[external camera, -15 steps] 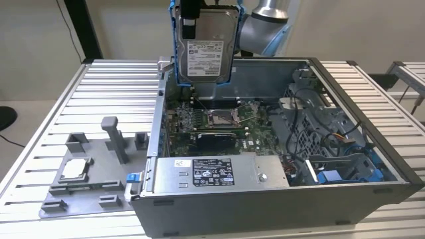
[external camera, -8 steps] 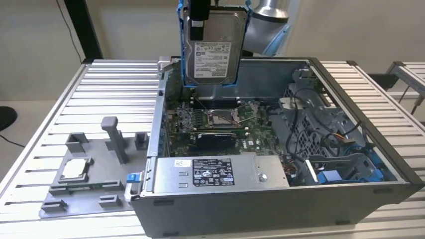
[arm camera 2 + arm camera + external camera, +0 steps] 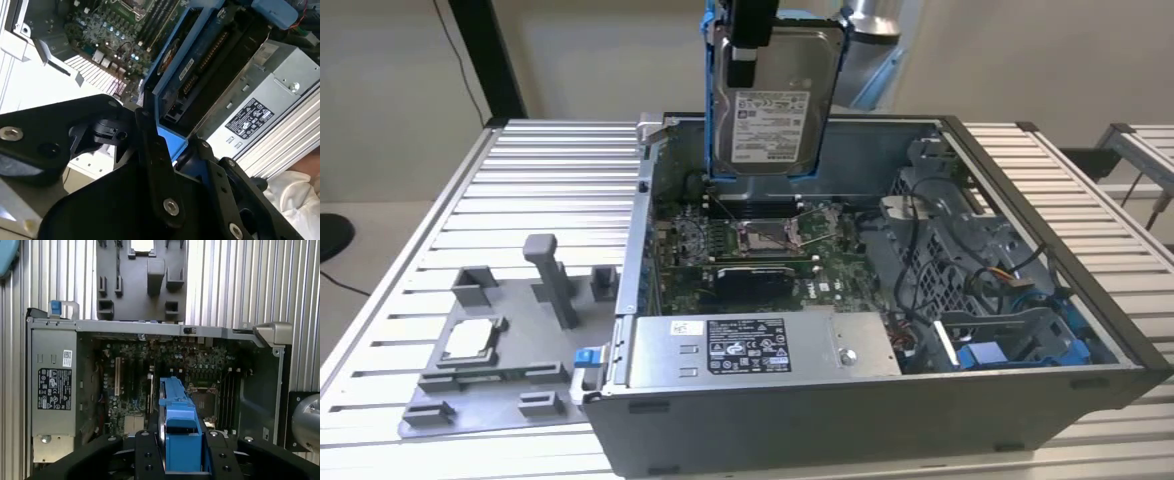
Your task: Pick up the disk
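Table [image 3: 520,190]: a ribbed metal surface is carrying everything else.
Computer case [image 3: 1014,400]: it is lying open on its side, showing the motherboard [image 3: 761,240] within.
Grey box [image 3: 761,345]: it is sitting along the case's near edge in the exterior view, label facing up.
Fixture plate [image 3: 494,360]: it is resting on the table toward the exterior view's left of the case.
Disk [image 3: 774,100]: it is hanging upright in the air above the open case, clear of the motherboard, white label facing the exterior camera, blue rails along its edges.
Gripper [image 3: 181,452]: its black fingers [image 3: 147,455] are clamping the disk's blue carrier from both sides.
Small square chip [image 3: 470,340]: it is lying on the fixture plate.
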